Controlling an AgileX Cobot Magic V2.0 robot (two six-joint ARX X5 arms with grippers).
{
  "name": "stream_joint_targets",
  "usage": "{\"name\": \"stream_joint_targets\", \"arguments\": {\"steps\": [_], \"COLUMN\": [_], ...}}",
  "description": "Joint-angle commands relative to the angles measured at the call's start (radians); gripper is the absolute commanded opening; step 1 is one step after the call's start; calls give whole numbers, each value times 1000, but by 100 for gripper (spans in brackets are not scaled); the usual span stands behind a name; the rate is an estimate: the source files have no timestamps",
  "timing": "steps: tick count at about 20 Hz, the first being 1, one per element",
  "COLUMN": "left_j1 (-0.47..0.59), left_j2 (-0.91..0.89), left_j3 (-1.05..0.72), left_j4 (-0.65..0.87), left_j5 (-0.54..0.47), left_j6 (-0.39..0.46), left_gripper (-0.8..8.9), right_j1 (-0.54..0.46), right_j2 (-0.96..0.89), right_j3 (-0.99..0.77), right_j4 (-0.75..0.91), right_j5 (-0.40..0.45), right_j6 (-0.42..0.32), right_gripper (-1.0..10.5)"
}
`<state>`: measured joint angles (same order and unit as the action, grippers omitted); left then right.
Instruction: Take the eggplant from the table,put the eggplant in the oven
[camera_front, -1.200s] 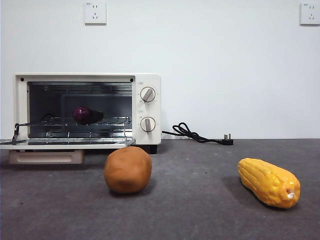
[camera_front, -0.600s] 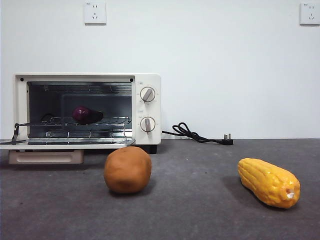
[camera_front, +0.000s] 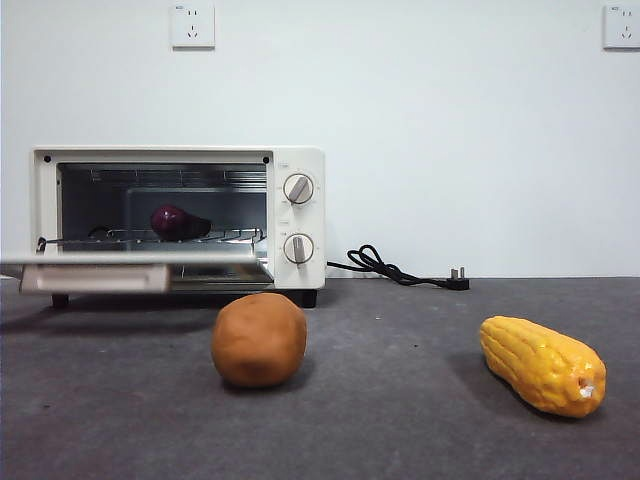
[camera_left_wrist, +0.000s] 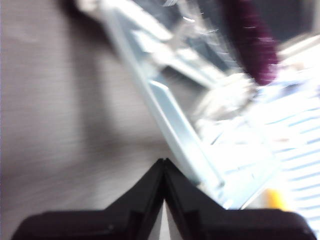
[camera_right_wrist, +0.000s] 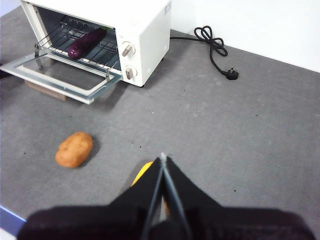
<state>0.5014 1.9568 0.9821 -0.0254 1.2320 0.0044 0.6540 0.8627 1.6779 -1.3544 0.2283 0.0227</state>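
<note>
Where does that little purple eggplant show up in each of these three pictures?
Front view: the eggplant lies on the wire rack inside the oven, at the left.
Left wrist view: a blurred purple shape near the upper right, beyond the door's edge.
Right wrist view: eggplant on the rack, upper left.
Shared landmark: the open oven door.

Brown lump (camera_front: 259, 339) stands before the oven's (camera_front: 300, 170) raised door (camera_front: 130, 258).
</note>
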Motion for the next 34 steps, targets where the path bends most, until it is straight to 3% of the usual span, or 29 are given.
{"name": "stream_joint_targets", "arguments": {"steps": [1, 7, 10, 19, 24, 29, 34], "left_j1": [-27, -45, -45, -119, -145, -154, -156], "left_j2": [9, -35, -84, -113, -127, -184, -306], "left_j3": [-10, 50, 120, 270, 290, 290, 290], "left_j4": [49, 135, 134, 134, 115, 18, -163], "left_j5": [93, 129, 63, -143, -159, -169, -302], "left_j6": [-73, -177, -196, -196, -196, -163, -78], "left_gripper": [-6, -6, -6, -6, -6, -6, -6], "right_j1": [0, 0, 0, 0, 0, 0, 0], "right_j2": [-3, -3, -3, -3, -3, -3, -3], "right_j3": [-7, -7, -7, -7, -7, -7, -7], "right_j4": [-27, -27, -27, -27, -27, -27, -27], "right_j5": [0, 0, 0, -1, -4, -4, -4], "right_j6": [11, 11, 11, 20, 24, 26, 26], "right_gripper": [-12, -12, -12, -12, -12, -12, -12]}}
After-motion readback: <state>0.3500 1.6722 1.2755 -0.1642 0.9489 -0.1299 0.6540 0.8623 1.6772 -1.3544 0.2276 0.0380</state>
